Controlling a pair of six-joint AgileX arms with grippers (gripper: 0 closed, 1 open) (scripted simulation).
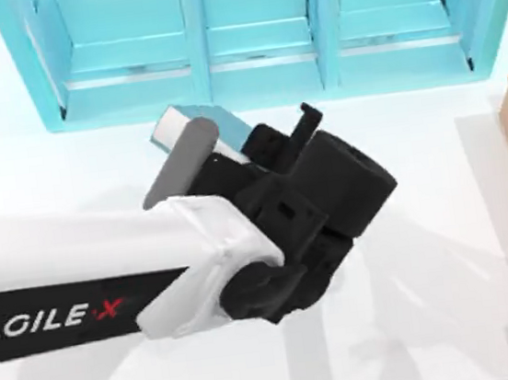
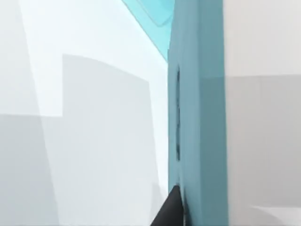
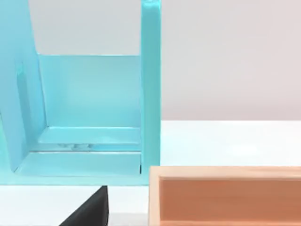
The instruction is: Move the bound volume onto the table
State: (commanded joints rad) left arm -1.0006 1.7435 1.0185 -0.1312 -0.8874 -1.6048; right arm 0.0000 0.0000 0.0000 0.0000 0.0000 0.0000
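Now the left gripper [image 1: 231,151] is out in front of the turquoise shelf unit [image 1: 258,36], its dark fingers [image 2: 170,211] clenched on the thick light-blue hardcover book [image 1: 193,134], whose grey-white page edges show from above. The book looks clear of the shelf and tilted above the broad white desk [image 1: 436,316], just in front of the middle bay; whether any corner touches the surface I cannot tell. So the pull-out seems done; lowering, laying it flat and letting go are left, by my reading. At the right sits the tan wooden box [image 3: 225,195]. The right arm is parked near that box, its fingers' state impossible to tell.
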